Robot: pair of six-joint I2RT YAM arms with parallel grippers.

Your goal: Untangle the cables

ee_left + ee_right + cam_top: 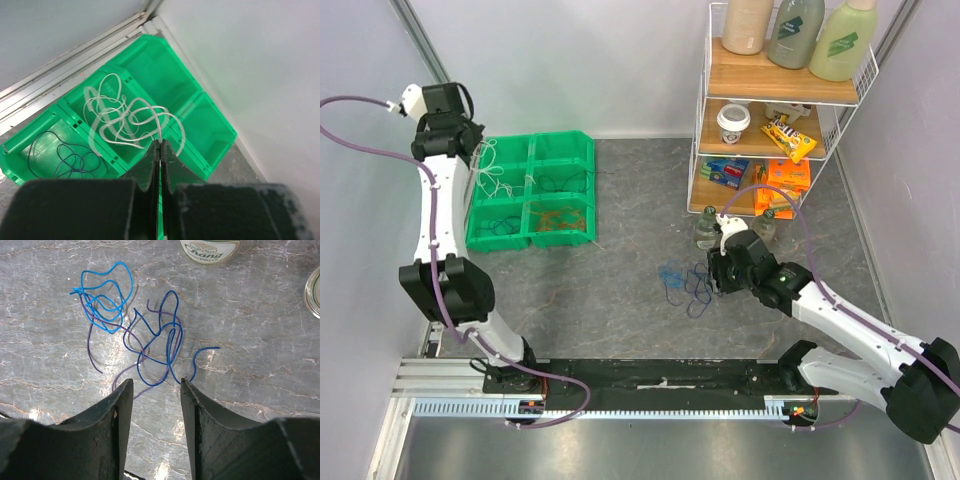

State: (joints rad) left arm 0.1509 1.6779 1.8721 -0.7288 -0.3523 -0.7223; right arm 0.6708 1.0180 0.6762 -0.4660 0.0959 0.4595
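Cables of the loose heap (145,340) lie on the grey table (620,320) right of its middle, near the wire shelf rack (775,100) that stands at the far right corner. The heap holds a light blue wire (107,290) looped on its left, a dark blue wire (165,347) knotted into several loops on its right, and a thin purple wire (90,340) threading under both. The right gripper (156,384) hangs just above the near edge of this heap with its fingers parted and a clear gap between them; nothing sits in the gap, and the tips touch no wire. A bottle with a green label (210,247) and another bottle stand on the table just beyond the heap. Toward the far left edge of the table sits a green bin (588,160) split into compartments: white cables (125,120) in the middle-left one, a dark blue cable (65,155) in the near-left one, orange cables (560,220) in the near-right one. The left gripper (160,149) hangs over the white cables with its fingers pressed flat together — one white strand runs up to the tips, but I cannot tell whether it is pinched there or merely lies behind them.
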